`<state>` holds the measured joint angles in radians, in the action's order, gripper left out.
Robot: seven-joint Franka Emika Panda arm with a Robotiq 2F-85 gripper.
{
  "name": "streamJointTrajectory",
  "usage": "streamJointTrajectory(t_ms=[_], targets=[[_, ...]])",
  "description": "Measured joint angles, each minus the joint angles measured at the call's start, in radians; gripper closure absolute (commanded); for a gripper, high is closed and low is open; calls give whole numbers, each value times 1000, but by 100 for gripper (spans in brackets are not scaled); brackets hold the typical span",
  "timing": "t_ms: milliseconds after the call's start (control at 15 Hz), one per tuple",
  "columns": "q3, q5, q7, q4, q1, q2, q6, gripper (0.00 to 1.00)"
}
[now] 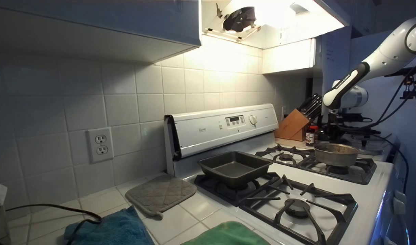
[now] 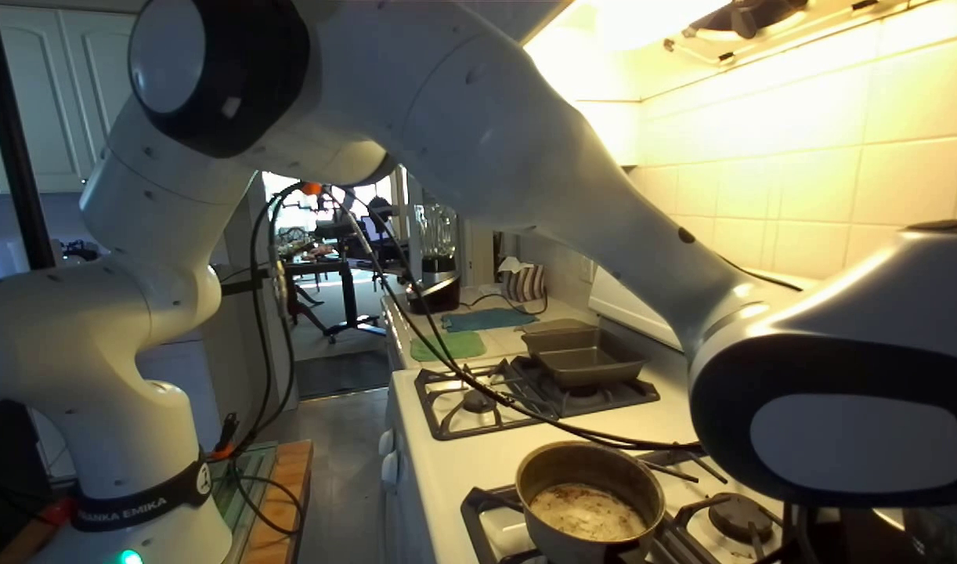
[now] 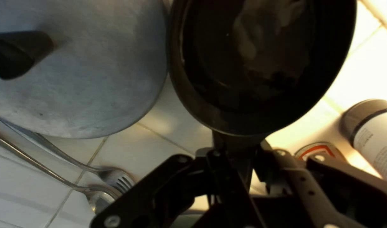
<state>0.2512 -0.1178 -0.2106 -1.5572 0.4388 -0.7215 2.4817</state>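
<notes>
You have the hand [image 3: 239,154] closed on the handle [image 3: 234,143] of the pan [image 3: 263,76] (dark inside) over the worktop [image 3: 168,126]; the lid [image 3: 92,85] is just beside the pan, the bottle [image 3: 375,142] near its other side.

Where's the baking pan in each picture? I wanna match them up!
In an exterior view, the baking pan is below the middle, a bit right.
In an exterior view, the baking pan is right of the middle, beyond the pot.
Wrist view: not in it; the gripper holds a round pan.
Shared landmark: the green cloth, in both exterior views only.
</notes>
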Motion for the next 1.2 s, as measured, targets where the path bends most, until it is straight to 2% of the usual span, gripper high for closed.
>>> streamJointTrajectory(t_ms=[467, 1200], targets=[[0, 0, 1, 5, -13, 23, -8, 94], [-14, 0, 58, -50, -55, 142, -41, 94]])
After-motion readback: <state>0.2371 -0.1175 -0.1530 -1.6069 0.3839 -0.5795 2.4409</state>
